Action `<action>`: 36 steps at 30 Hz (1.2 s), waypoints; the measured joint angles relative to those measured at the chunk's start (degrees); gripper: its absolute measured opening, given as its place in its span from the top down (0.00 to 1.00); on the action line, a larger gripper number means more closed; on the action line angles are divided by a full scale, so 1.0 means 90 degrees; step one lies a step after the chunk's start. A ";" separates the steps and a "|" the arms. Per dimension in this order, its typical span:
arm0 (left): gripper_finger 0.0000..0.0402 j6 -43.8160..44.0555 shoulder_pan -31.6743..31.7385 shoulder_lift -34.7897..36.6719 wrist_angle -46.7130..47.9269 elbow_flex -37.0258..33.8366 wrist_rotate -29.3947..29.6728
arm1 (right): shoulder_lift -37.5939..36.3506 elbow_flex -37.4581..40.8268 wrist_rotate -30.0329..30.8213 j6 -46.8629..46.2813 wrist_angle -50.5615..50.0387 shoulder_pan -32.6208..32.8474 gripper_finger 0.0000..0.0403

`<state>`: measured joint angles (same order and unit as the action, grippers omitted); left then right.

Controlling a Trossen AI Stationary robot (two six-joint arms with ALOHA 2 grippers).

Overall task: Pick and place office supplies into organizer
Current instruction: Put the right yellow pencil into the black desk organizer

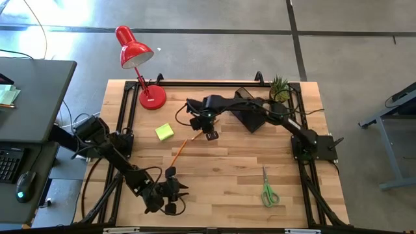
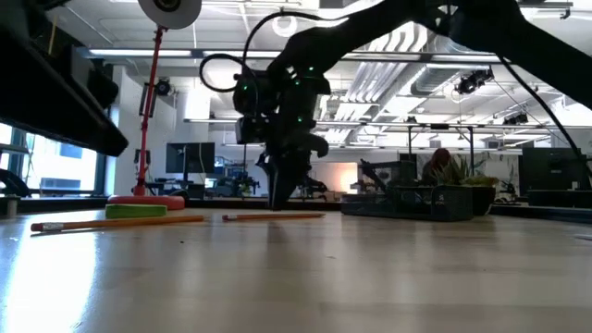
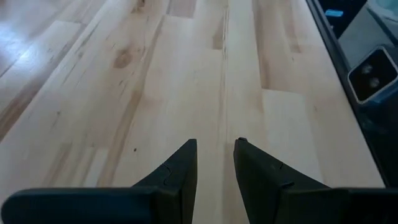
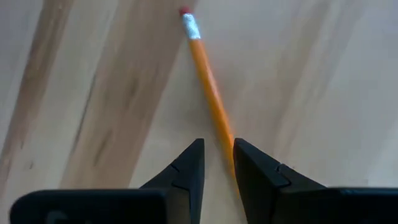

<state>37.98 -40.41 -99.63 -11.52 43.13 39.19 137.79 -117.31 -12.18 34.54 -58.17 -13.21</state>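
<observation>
Pale butcher-block wood forms the desk, framed by black rails along its edges. The broad middle and near strip of the desk are largely bare. At the near edge, towards the left corner, the left gripper is seen hanging above bare planks, its fingers parted by a narrow gap with nothing between them. Green-handled scissors are noted near the near right corner, well apart from both arms.

Further in, the right gripper is lowered to the surface at the centre of the desk. Its fingers are set slightly apart over the middle of an orange pencil; whether the pencil is actually gripped cannot be told. A second pencil lies just to its left, and a yellow-green sticky-note block beyond that.

The black mesh organizer is recorded near the far edge, right of centre, with a small potted plant at the far right corner and a red desk lamp at the far left.

Beyond the desk, a grey concrete floor and a dark side table are seen; the low view shows a lit workshop.
</observation>
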 joint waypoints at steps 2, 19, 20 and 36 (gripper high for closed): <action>0.77 0.0000 -0.0033 0.0000 0.0050 0.0000 0.0062 | 0.0087 -0.0099 -0.0037 0.0000 -0.0038 0.0061 0.81; 0.77 0.0148 -0.0018 0.0000 0.0067 0.0000 0.0103 | 0.0076 0.0037 0.0649 0.0000 0.0249 0.0437 0.81; 0.77 0.0148 -0.0018 0.0000 0.0066 0.0000 0.0103 | 0.0061 -0.0004 0.0639 0.0000 0.0147 0.0437 0.81; 0.77 0.0165 -0.0013 0.0000 0.0060 0.0000 0.0050 | 0.0015 -0.0200 0.0670 0.0074 -0.0119 0.0059 0.81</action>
<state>39.46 -40.53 -99.63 -10.98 43.13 39.64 137.93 -119.11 -6.15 35.21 -59.24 -12.69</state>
